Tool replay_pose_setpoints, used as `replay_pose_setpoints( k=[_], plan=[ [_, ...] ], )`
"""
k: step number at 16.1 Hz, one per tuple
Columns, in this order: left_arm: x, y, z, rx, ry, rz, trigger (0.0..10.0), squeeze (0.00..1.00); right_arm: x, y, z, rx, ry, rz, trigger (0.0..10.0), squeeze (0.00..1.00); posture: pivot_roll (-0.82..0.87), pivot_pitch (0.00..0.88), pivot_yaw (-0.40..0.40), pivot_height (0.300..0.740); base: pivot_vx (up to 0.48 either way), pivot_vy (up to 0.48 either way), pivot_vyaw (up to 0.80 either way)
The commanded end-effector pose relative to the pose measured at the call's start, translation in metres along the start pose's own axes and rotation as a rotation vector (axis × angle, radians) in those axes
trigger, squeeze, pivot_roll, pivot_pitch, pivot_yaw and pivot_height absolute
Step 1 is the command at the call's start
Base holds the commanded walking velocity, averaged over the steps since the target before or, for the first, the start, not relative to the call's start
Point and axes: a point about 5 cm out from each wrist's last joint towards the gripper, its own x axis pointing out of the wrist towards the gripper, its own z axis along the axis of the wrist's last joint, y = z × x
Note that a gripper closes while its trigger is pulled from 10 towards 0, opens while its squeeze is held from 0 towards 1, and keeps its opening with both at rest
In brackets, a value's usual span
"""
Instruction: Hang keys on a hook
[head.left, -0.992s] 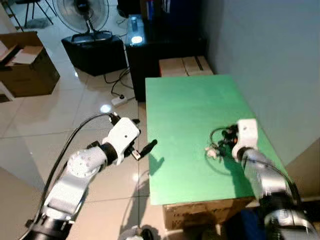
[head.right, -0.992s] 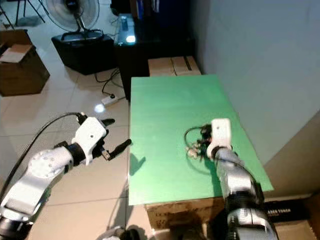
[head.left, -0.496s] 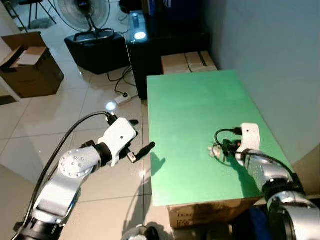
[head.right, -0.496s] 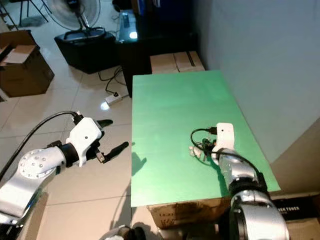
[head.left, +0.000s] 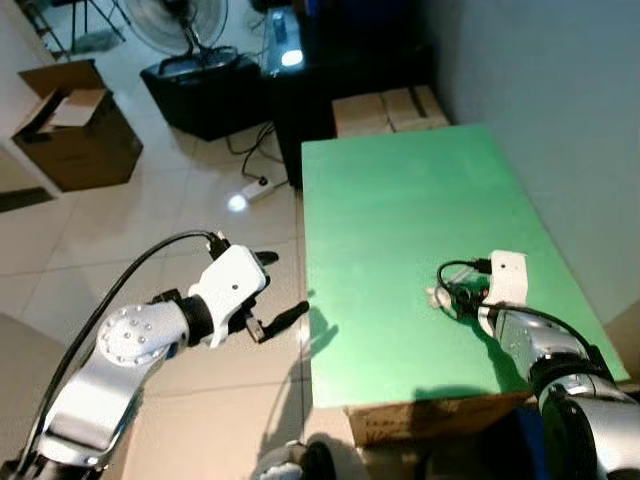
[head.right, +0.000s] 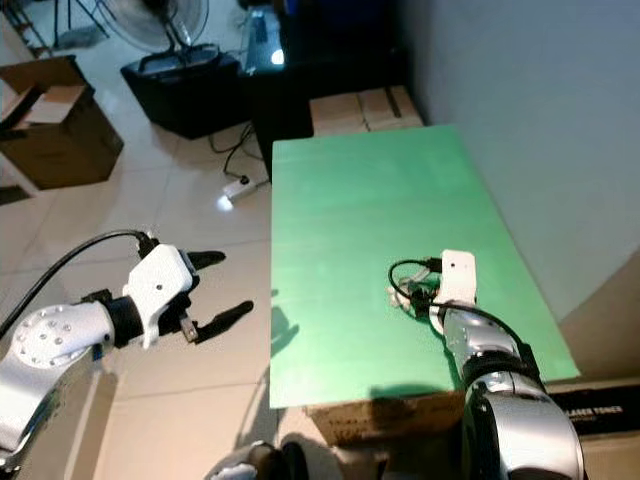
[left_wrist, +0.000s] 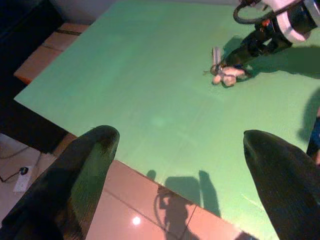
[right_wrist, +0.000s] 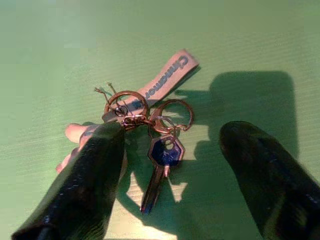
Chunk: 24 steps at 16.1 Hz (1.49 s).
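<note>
On the green table (head.left: 400, 210), near the middle of its width, the keys (right_wrist: 150, 130) lie flat with the right gripper (right_wrist: 175, 165) down over them, fingers spread either side, not gripping. Left gripper (head.right: 222, 285) hovers open above the floor beside the table.

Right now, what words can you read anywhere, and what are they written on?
"Cinnamor": printed along the pale fabric tag of the keys lying on the green table; its end is hidden under the rings.
Cardboard box on the floor: any print is too small to read.
</note>
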Motion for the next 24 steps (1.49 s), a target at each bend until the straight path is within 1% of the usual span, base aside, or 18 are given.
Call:
replay_pose_setpoints(
  k=[1,2,4,6,7,8,9,10,14,15,16,17,21,24],
  plan=[
    [-0.008,0.003,0.000,0.001,0.017,0.007,10.0,0.00,0.001,0.002,0.007,-0.014,-0.015,-0.004,10.0,1.00,0.07,0.163,0.202,0.740,0.000,0.000,0.00],
    [-0.008,0.003,0.000,0.001,0.018,0.006,10.0,0.00,0.001,0.002,0.008,-0.014,-0.018,-0.004,10.0,1.00,0.07,0.163,0.202,0.740,0.000,0.000,0.00],
    [-0.012,0.002,0.000,-0.005,0.027,-0.004,10.0,0.00,0.002,0.008,0.010,-0.038,-0.020,0.017,10.0,1.00,0.08,0.169,0.210,0.740,0.000,0.000,0.00],
    [-0.013,0.003,0.001,-0.006,0.034,-0.010,10.0,0.00,0.003,0.011,0.008,-0.080,0.010,0.026,10.0,1.00,0.09,0.175,0.221,0.740,0.000,0.000,0.00],
    [-0.014,0.004,0.001,-0.005,0.038,-0.010,10.0,0.00,0.003,0.013,0.007,-0.117,0.022,0.031,10.0,1.00,0.10,0.180,0.225,0.740,0.000,0.000,0.00],
    [-0.015,0.004,0.000,-0.003,0.045,-0.011,10.0,0.00,0.004,0.015,0.007,-0.163,0.030,0.038,10.0,0.00,0.09,0.178,0.230,0.740,0.000,0.000,0.00],
    [-0.016,0.004,0.000,-0.003,0.048,-0.013,10.0,0.00,0.004,0.016,0.007,-0.181,0.033,0.041,10.0,0.00,0.09,0.178,0.230,0.740,0.000,0.000,0.00],
    [-0.016,0.005,0.000,-0.002,0.052,-0.014,10.0,0.00,0.004,0.019,0.006,-0.235,0.040,0.062,10.0,0.00,0.10,0.182,0.228,0.740,0.000,0.000,0.00],
    [-0.015,0.003,0.000,-0.005,0.056,-0.022,10.0,0.00,0.004,0.024,0.002,-0.281,0.049,0.117,10.0,0.00,0.09,0.180,0.234,0.740,0.000,0.000,0.00],
    [-0.014,0.004,0.000,-0.005,0.057,-0.024,10.0,0.00,0.004,0.024,-0.001,-0.283,0.058,0.122,4.7,0.00,0.09,0.180,0.237,0.740,0.000,0.000,0.00],
    [-0.014,0.005,0.000,-0.004,0.057,-0.025,10.0,0.00,0.004,0.023,-0.003,-0.287,0.065,0.125,2.5,0.00,0.09,0.180,0.237,0.740,0.000,0.000,0.00],
    [-0.013,0.006,0.000,0.002,0.059,-0.028,10.0,0.00,0.003,0.021,-0.007,-0.300,0.082,0.125,0.0,0.00,0.09,0.177,0.244,0.740,0.000,0.000,0.00],
    [-0.013,0.006,0.000,0.005,0.062,-0.031,10.0,0.00,0.002,0.016,-0.007,-0.308,0.088,0.116,0.0,0.00,0.09,0.178,0.249,0.740,0.000,0.000,0.00],
    [-0.013,0.004,0.000,0.002,0.060,-0.035,10.0,0.00,0.001,0.010,-0.013,-0.344,0.125,0.112,0.0,0.00,0.09,0.174,0.247,0.740,0.000,0.000,0.00]
  ],
)
